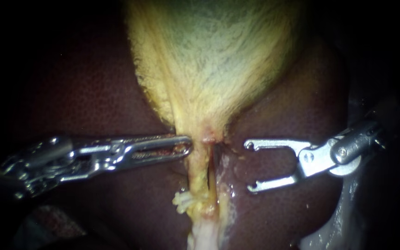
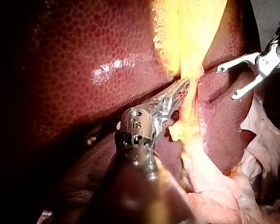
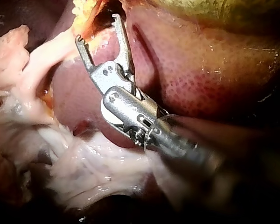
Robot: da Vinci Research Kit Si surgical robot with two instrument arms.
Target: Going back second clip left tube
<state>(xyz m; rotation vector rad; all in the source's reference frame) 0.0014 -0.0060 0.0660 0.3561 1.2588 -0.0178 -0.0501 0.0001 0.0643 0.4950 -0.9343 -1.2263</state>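
One left tube point(image 1: 199, 167) touches left instrument point(image 1: 187, 146) (right instrument point(image 1: 248, 165) apart).

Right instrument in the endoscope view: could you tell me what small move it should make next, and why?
Probably draw the right instrument straight back along its shaft, away from the tubes. Its jaws stand open and empty, beside the tubes without touching them, so nothing holds it there; the left instrument rests against their other side.
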